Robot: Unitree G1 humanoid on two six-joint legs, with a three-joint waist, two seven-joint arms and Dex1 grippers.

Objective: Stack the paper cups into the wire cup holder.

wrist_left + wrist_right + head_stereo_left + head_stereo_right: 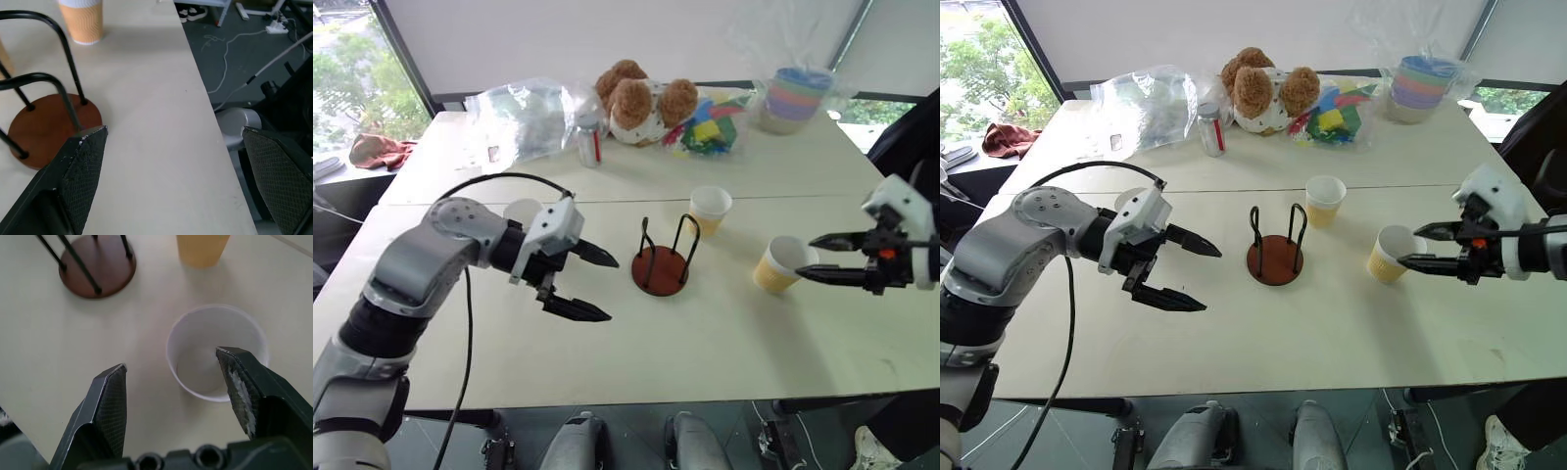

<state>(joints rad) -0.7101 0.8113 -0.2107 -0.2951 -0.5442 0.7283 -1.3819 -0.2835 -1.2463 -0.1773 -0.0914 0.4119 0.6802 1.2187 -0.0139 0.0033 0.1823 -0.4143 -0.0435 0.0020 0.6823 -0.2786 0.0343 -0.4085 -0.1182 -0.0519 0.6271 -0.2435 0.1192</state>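
Fingers of the right gripper (815, 258) are standing spread and empty just beside the nearest of the paper cups (780, 264), one tip hanging over its white mouth, while the left gripper (592, 286) is gaping wide, holding nothing, with the wire cup holder (662, 258) just past its tips. That holder is sitting empty on the table (705, 343), black loops upright on a reddish-brown disc, between both sets of fingers. Another yellow-tan cup (710, 210) is standing beyond it, a third (523, 211) behind the left wrist; no writing is legible.

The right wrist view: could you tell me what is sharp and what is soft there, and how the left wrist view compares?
Right wrist view: the near fingers look sharp, the paper cup and table soft. Left wrist view: fingers likewise sharp, with the wire cup holder crisp.
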